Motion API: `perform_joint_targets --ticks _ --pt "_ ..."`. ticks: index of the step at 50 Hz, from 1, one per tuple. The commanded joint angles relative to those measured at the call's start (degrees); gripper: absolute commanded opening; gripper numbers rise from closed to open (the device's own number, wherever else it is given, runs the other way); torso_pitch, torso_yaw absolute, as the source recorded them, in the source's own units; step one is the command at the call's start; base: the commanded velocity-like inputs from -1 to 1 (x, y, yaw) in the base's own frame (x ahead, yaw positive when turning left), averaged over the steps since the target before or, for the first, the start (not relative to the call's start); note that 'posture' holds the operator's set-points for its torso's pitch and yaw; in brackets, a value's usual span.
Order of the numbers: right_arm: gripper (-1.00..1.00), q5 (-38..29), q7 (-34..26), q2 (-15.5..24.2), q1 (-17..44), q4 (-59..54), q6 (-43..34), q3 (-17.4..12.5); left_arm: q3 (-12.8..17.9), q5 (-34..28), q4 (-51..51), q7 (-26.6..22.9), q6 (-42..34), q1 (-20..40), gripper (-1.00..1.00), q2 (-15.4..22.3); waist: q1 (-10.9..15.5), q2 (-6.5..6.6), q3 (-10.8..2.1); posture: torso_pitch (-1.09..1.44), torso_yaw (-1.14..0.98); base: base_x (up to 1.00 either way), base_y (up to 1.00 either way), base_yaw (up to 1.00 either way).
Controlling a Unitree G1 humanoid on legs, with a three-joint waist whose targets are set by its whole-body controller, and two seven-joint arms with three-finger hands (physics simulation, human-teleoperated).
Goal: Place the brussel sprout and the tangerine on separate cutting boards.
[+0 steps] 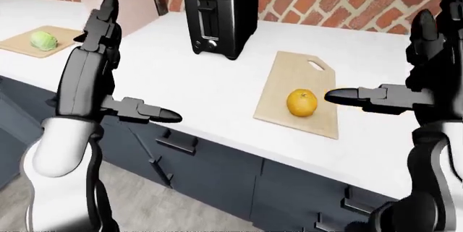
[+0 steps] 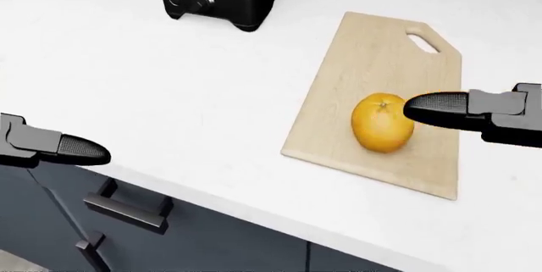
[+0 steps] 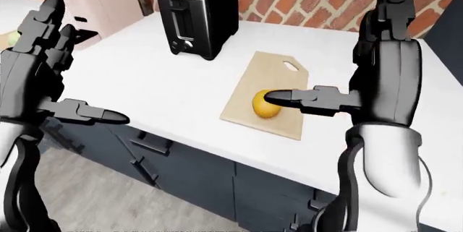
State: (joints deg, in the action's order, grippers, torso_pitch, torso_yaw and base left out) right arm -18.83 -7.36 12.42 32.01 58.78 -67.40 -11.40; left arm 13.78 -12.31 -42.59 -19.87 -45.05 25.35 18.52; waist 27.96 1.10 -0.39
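The tangerine (image 2: 383, 123) rests on the near cutting board (image 2: 381, 56), toward its 6 o'clock end in the head view. The brussel sprout (image 1: 43, 39) sits on a second cutting board (image 1: 18, 45) at 10 o'clock in the left-eye view, well apart. Both placements appear complete.

The right hand (image 3: 384, 75) is raised with its fingers apart, holding nothing; its thumb points toward the tangerine and is well above it. The left hand (image 1: 90, 75) is likewise raised, fingers apart and empty.

Risk: a downward sweep of the right thumb could nudge the round tangerine, which would likely roll off the board onto the white surface (image 2: 152, 75). Risk: the left arm could strike the black toaster (image 1: 217, 15) if swung toward it.

No brand, label or writing is legible.
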Motion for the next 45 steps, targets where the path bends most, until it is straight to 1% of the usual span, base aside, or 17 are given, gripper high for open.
perform_joint_targets --ticks 1,3,5,11,18,26,28,32,36,42,45 --pt "1.00 1.2 -1.2 1.3 2.7 1.2 -1.3 -1.3 0.5 -0.4 -1.8 -0.4 -0.3 2.6 1.00 1.2 0.0 0.00 -1.07 0.00 0.35 0.00 0.00 0.00" --pt "1.00 1.1 -2.5 1.8 3.6 1.2 -1.8 -2.7 0.4 -0.4 -1.8 -0.9 -1.2 4.1 1.00 2.0 -0.1 0.02 -0.81 0.00 0.35 0.00 0.00 0.00" --pt "1.00 0.6 -3.6 1.8 3.2 1.2 -1.1 -3.7 0.1 -0.6 -1.2 -1.1 -1.2 4.9 1.00 2.3 -0.2 0.04 -0.66 0.00 0.35 0.00 0.00 0.00" --pt "1.00 -2.3 -8.2 1.8 4.2 1.2 -1.2 -6.8 -0.5 -1.3 -0.6 -1.8 -2.3 7.2 1.00 3.1 -0.4 -0.06 -0.49 0.00 0.34 0.00 0.00 0.00" --pt "1.00 -8.2 -14.3 1.0 5.4 1.2 -0.9 -8.7 -0.6 -1.9 -0.5 -2.3 -2.8 8.1 1.00 3.2 -0.9 -0.02 -0.25 0.00 0.33 0.00 0.00 0.00" --pt "1.00 -18.0 -22.7 -1.2 8.4 1.2 -0.8 -8.4 -0.1 -2.4 -1.6 -2.9 -3.8 8.2 1.00 3.6 -1.6 0.18 -0.26 0.00 0.31 0.00 0.00 0.00" --pt "1.00 -21.0 -25.4 -1.5 10.0 1.2 -1.5 -8.5 -0.1 -2.4 -1.6 -2.8 -3.9 8.4 1.00 3.9 -1.8 0.23 -0.24 0.00 0.31 0.00 0.00 0.00" --pt "1.00 -25.2 -29.0 -2.6 11.4 1.2 -1.4 -8.3 0.1 -2.4 -1.6 -2.8 -4.0 8.5 1.00 3.9 -2.1 0.38 -0.20 0.00 0.30 0.00 0.00 0.00" --pt "1.00 -27.3 -31.1 -3.1 12.0 1.2 -1.1 -8.4 0.4 -2.2 -2.0 -2.8 -4.5 8.6 1.00 4.2 -2.5 0.45 -0.21 0.00 0.30 0.00 0.00 0.00" --pt "1.00 -29.8 -33.6 -2.0 13.8 1.2 -2.6 -7.9 0.6 -2.0 -2.6 -3.0 -5.5 9.3 1.00 5.1 -3.1 0.49 -0.09 0.00 0.29 0.00 0.00 0.00" --pt "1.00 -30.4 -34.4 -1.5 14.2 1.2 -2.9 -8.2 0.6 -1.9 -2.7 -3.0 -5.8 9.5 1.00 5.3 -3.3 0.51 -0.06 0.00 0.28 0.00 0.00 0.00"
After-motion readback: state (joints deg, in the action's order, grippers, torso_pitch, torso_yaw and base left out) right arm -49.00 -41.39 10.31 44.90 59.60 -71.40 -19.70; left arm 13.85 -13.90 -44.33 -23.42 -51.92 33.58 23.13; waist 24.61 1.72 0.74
